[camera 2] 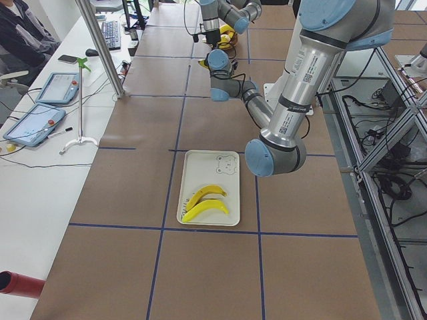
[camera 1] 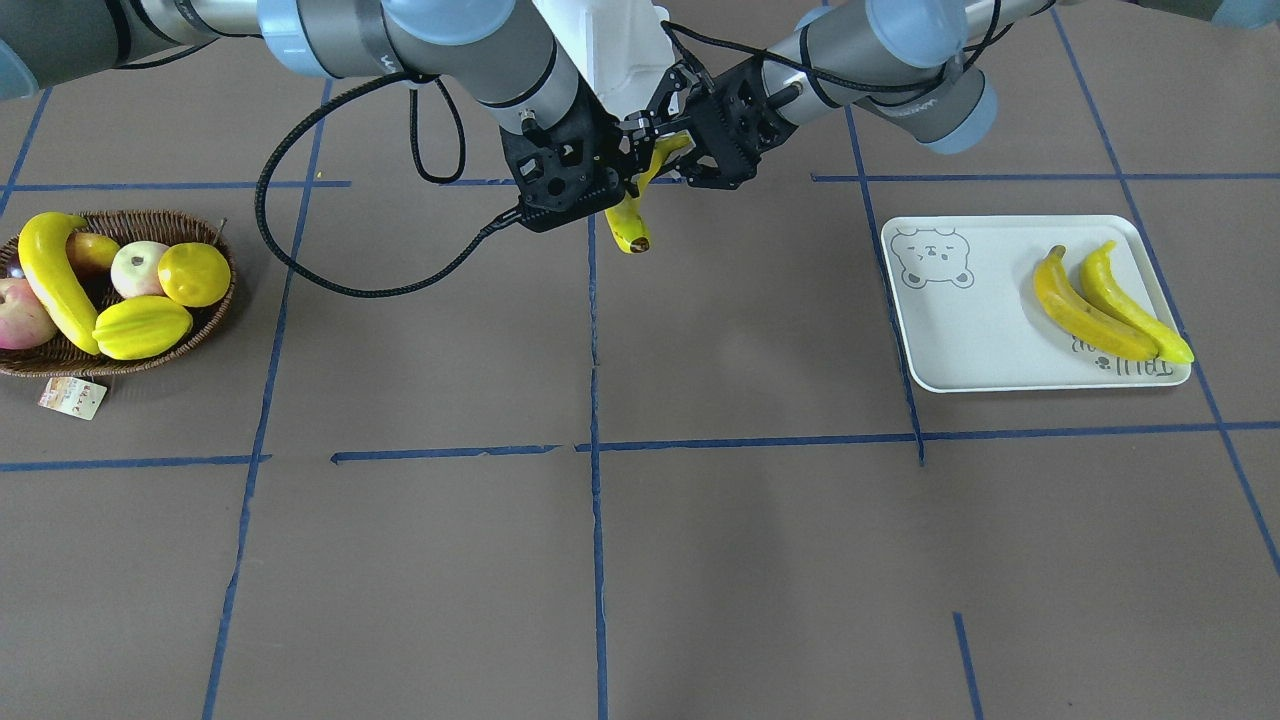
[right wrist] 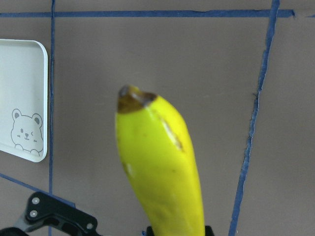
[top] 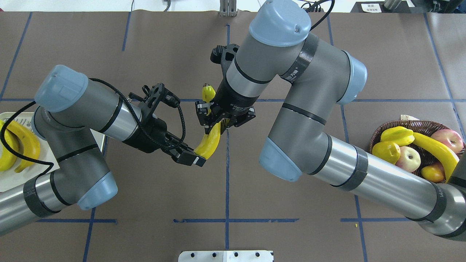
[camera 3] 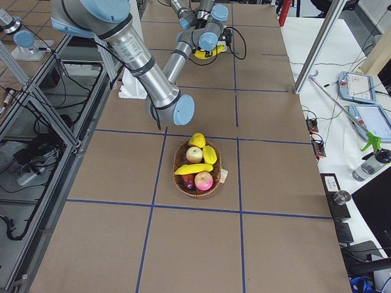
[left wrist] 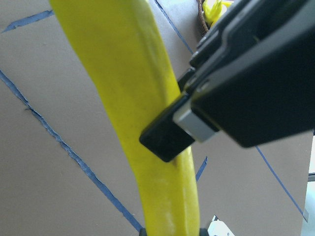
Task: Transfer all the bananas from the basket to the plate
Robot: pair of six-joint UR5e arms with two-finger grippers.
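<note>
Brown paper crossed by blue tape lines (camera 1: 595,560) covers the table (camera 1: 780,560). Well away from the plate (camera 1: 960,340), roughly midway toward the basket (camera 1: 195,345), a banana (top: 210,140) hangs clear of the surface, pinched by both grippers at once. The left gripper (top: 198,155) is clamped on the end nearer the plate. The right gripper (top: 215,123) is clamped further along, on the side away from the plate, and the banana's dark tip juts out beyond its fingers. In the left wrist view the peel rises from between that gripper's own fingers, with the right gripper pressed against its side.

On the plate, at the end opposite the bear face, an inner banana (camera 1: 1088,312) and an outer banana (camera 1: 1132,302) lie side by side over the grey lettering. The outer one's greenish tip reaches the rim.

Far from the plate, at the table's other end, the basket holds a fourth banana (camera 1: 55,280). This one lies curved across the other fruit: a starfruit (camera 1: 142,328), a lemon (camera 1: 194,273), a pale apple (camera 1: 138,268) and a red apple (camera 1: 20,315). A paper tag (camera 1: 72,397) lies on the table just outside the basket's rim.

Across the table from the robot, a person (camera 2: 20,33) sits at a white desk (camera 2: 40,173) alongside the table.
</note>
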